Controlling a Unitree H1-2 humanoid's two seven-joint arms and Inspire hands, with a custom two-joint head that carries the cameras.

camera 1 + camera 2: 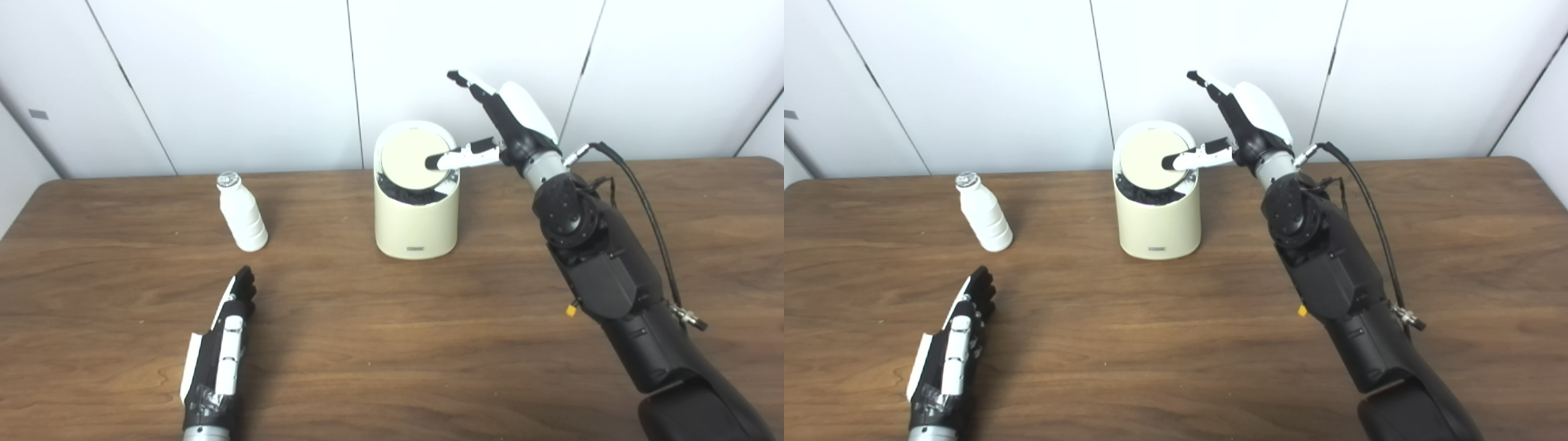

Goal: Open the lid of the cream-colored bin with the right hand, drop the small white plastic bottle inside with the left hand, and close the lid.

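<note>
Left hand [223, 343]: we see it above the table [392, 343], fingers straight, holding nothing; bottle [242, 212]: upright, beyond its fingertips, apart
Bin [417, 202]: centre; lid [411, 159] closed
Right hand [505, 125]: spread; thumb resting on the lid

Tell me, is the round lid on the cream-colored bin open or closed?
Closed. The round lid is shut, with a dark shiny rim along its front edge on the cream-colored bin. The right hand pushes it with one digit.

One bin [416, 220], one bottle [243, 213], two hands
</note>
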